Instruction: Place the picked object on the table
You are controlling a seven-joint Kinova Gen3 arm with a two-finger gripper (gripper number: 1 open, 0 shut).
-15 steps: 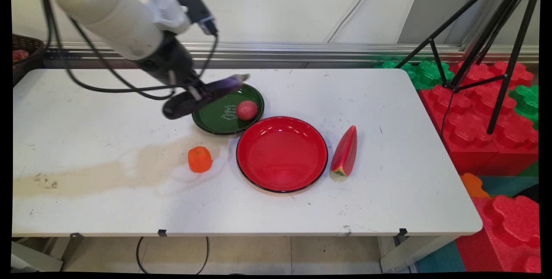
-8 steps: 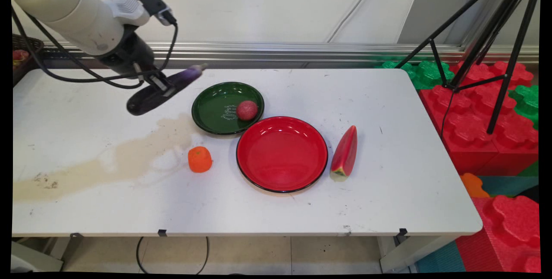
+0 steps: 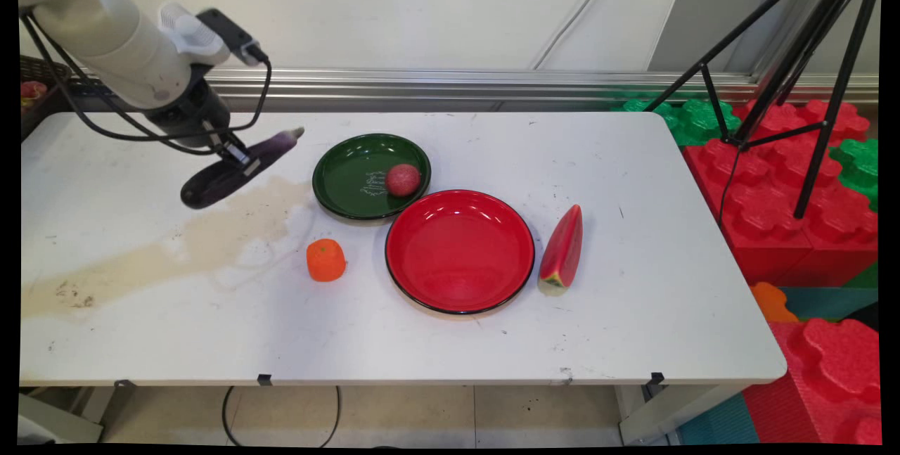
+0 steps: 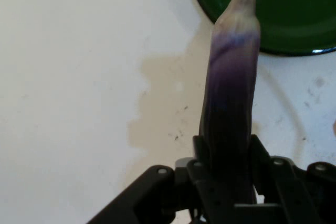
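My gripper (image 3: 238, 157) is shut on a long dark purple eggplant (image 3: 211, 184), holding it above the table's left part, tilted with its pale tip toward the green plate (image 3: 351, 159). In the hand view the eggplant (image 4: 231, 93) rises between the gripper (image 4: 226, 156), its tip over the green plate's rim (image 4: 220, 3). A round red fruit (image 3: 402, 179) lies in the green plate. The red plate (image 3: 460, 251) sits in front of it, bare.
An orange fruit (image 3: 325, 259) stands left of the red plate, a watermelon slice (image 3: 562, 251) to its right. A beige stain (image 3: 176, 251) runs across the table's left side. A tripod (image 3: 794, 75) and foam blocks (image 3: 794, 195) stand at the right.
The arm has carried the eggplant leftward, from over the green plate's left rim to clear of it, and in the last half second also downward toward the table.
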